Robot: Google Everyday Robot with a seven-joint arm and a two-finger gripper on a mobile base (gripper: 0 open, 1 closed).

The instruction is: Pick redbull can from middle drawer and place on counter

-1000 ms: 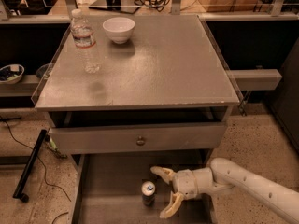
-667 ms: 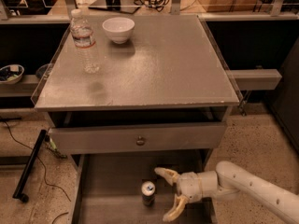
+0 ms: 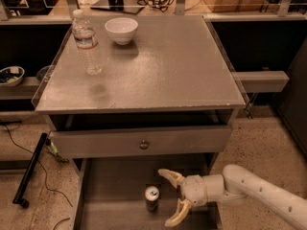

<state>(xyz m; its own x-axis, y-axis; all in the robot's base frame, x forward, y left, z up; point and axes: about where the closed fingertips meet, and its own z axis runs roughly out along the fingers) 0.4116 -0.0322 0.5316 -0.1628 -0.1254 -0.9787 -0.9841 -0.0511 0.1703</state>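
We log the redbull can (image 3: 152, 198) upright in the open middle drawer (image 3: 112, 186). Gripper (image 3: 164, 197) just right of it, jaws spread wide; arm (image 3: 261, 191) reaches in from the right.

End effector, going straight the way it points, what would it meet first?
Probably the redbull can, upright in the middle drawer, just ahead of the open end effector; depth is uncertain.

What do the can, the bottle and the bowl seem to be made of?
The redbull can: metal, probably aluminium, by its shiny silver top. The water bottle: clear plastic, with a see-through body. The bowl: likely glazed ceramic, white and smooth; it could be plastic. The gripper is open, close beside the can, over the middle drawer.
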